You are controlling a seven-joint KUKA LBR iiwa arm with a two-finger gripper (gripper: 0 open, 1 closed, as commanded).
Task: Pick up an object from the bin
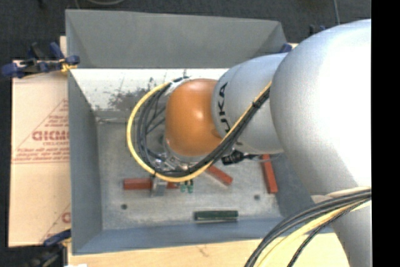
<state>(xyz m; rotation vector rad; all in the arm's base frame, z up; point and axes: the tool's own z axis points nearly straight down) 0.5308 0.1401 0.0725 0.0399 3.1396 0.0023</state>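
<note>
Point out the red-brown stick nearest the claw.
The level stick on the left, its end by the claw; the slanted stick and the rightmost stick lie farther off.

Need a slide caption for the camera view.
Gripper low beside a flat red-brown bar in the grey metal bin.

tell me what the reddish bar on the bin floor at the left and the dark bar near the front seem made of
Reddish bar: flat, dull brick-red with no shine, perhaps painted wood or matte plastic; which one is unclear. Dark bar: blackish green with a faint pale sheen on top, likely plastic or coated metal.
</note>
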